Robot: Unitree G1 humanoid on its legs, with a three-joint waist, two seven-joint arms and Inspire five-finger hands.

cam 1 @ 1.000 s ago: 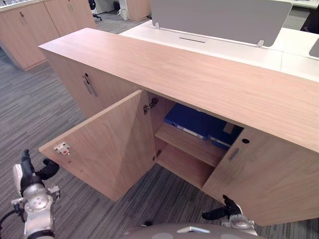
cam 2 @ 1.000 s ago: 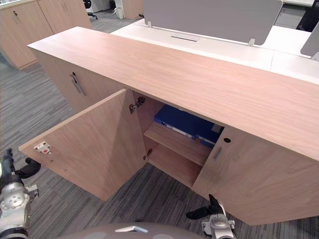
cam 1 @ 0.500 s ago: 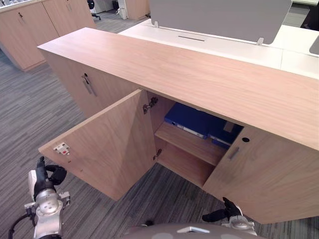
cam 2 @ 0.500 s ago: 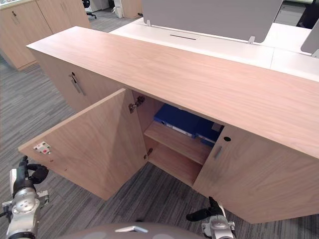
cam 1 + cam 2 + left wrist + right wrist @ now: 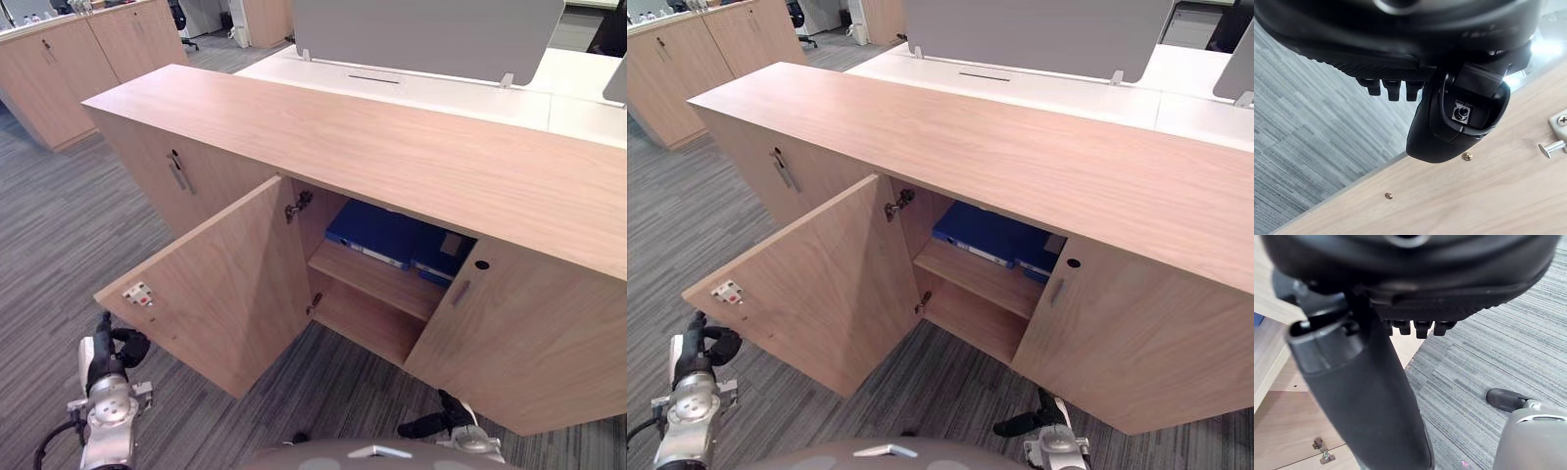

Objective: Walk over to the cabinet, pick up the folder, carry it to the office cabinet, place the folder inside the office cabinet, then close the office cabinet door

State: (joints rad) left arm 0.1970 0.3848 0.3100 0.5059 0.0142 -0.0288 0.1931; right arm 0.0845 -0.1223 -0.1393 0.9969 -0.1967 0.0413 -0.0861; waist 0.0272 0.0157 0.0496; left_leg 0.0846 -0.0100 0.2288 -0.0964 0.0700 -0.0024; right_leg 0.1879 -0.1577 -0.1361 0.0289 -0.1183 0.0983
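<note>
A: Blue folder (image 5: pixel 377 233) location?
B: Lying on upper shelf (image 5: pixel 377 281) inside office cabinet (image 5: pixel 392 157), past open left door (image 5: pixel 235 284).
A: Hands?
B: Left hand (image 5: pixel 110 345) low at near left, just beside door's free edge, fingers spread, holding nothing. Right hand (image 5: pixel 449 419) low at near right, before right door (image 5: pixel 519 333); open, holding nothing.

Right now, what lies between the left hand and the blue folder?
The open door: in the left eye view its inner face runs from the left hand near its free edge to the hinge beside the blue folder.
</note>
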